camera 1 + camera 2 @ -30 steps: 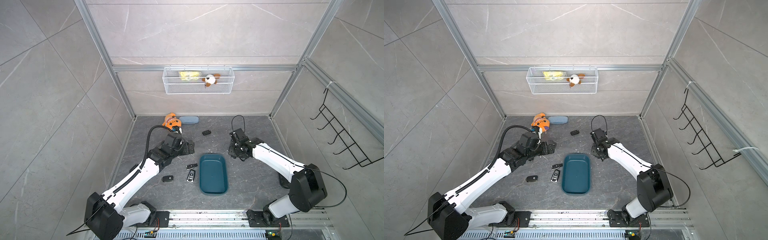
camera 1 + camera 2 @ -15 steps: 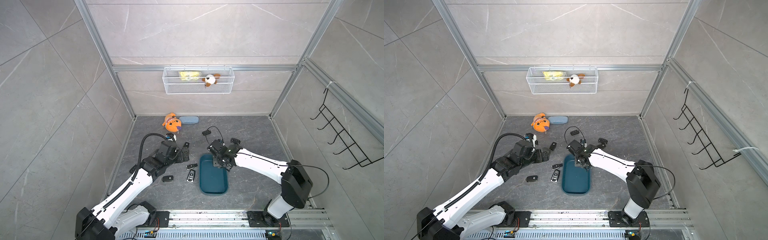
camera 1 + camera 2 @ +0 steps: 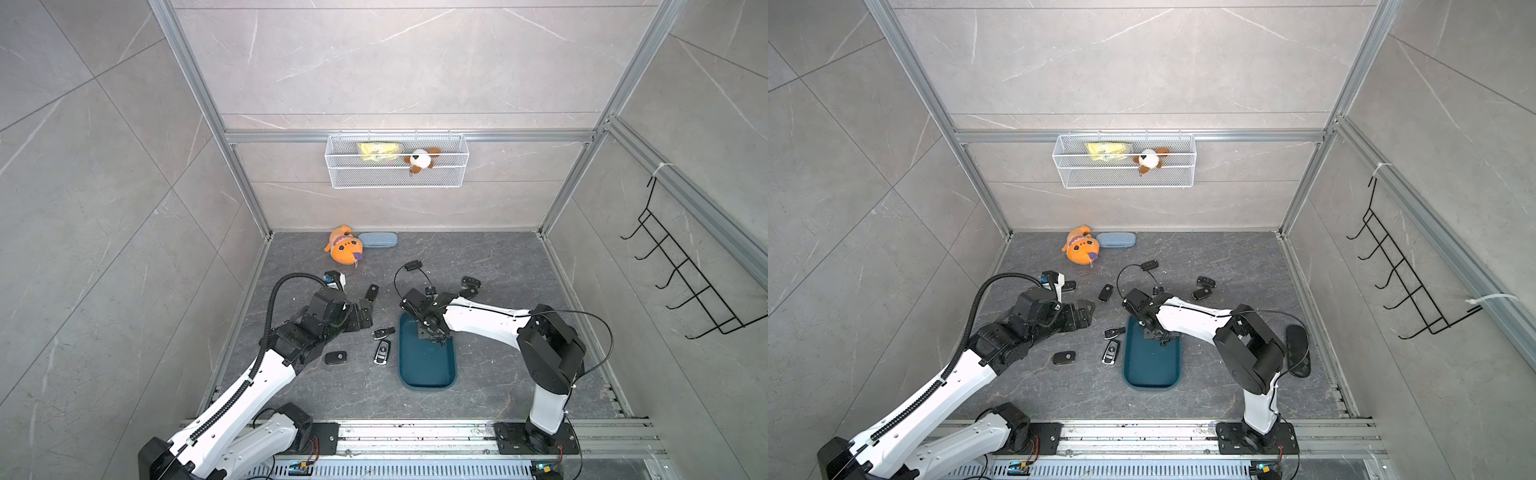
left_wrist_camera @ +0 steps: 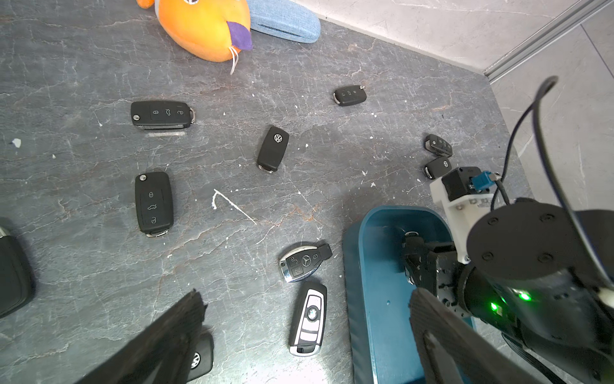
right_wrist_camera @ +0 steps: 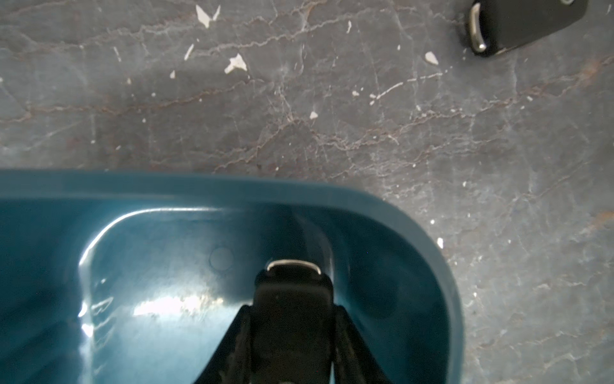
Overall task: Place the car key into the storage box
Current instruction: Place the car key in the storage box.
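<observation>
- Right hand (image 5: 293,311) clamped on the car key (image 5: 294,289), down inside the storage box (image 5: 415,222), near one rounded end wall.
- Left hand (image 4: 305,294) spread wide, holding nothing, over the desk (image 4: 83,266) beside the box.

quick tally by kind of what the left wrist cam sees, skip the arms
car key: 10, one held by the right gripper
plush toy: 1
blue case: 1
storage box: 1
total: 13, not counting a dark thing cut at the edge
</observation>
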